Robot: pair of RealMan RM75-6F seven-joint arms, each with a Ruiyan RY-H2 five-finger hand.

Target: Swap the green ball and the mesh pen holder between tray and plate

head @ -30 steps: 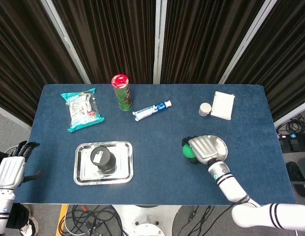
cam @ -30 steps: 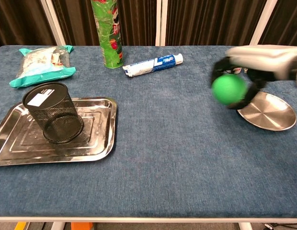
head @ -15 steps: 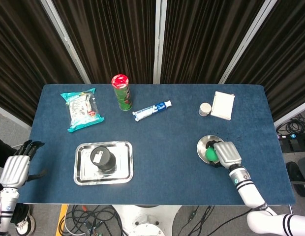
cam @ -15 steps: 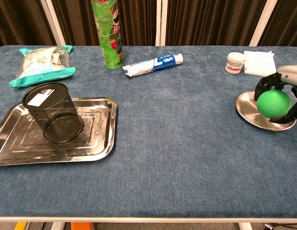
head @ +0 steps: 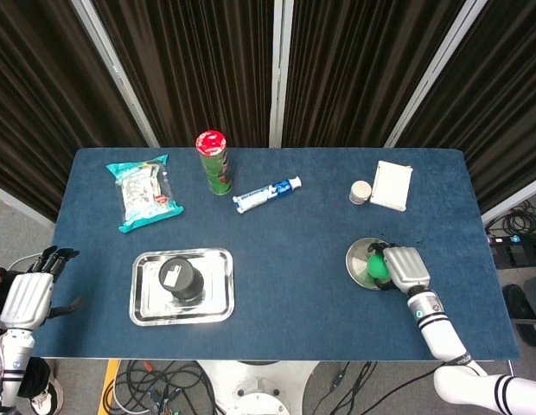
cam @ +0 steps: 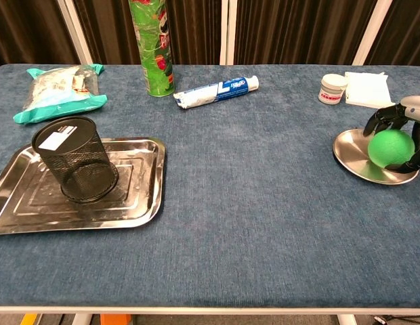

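Blue-clothed table (head: 277, 233), head view: right hand (head: 405, 268) cupping green ball (head: 375, 269) on plate (head: 359, 259) at four o'clock; mesh pen holder (head: 180, 278) in tray (head: 218, 294) at eight; left hand (head: 28, 294) spread, idle.

Chest view: fingers (cam: 379, 118) wrapped around the ball, grip unclear. Best to open the hand and draw away, leaving the ball on the plate.

**Dark curtains, blue tabletop, cables on the floor**

A long rectangular table (head: 285, 225) fills the middle of the head view, its top covered in a deep blue, felt-like cloth that shows a fine nap in the chest view. Behind it hangs a wall of black pleated curtain (head: 199, 60), folds running straight down. Pale metal frame bars (head: 281, 69) cross in front of the curtain, one upright at centre, others slanting off to either side. Below the near edge lies grey floor (head: 78, 380) with a tangle of black cables (head: 173, 380), and more cables (head: 519, 233) sit at the right edge. Light is even and bright across the tabletop, with only soft shadows.
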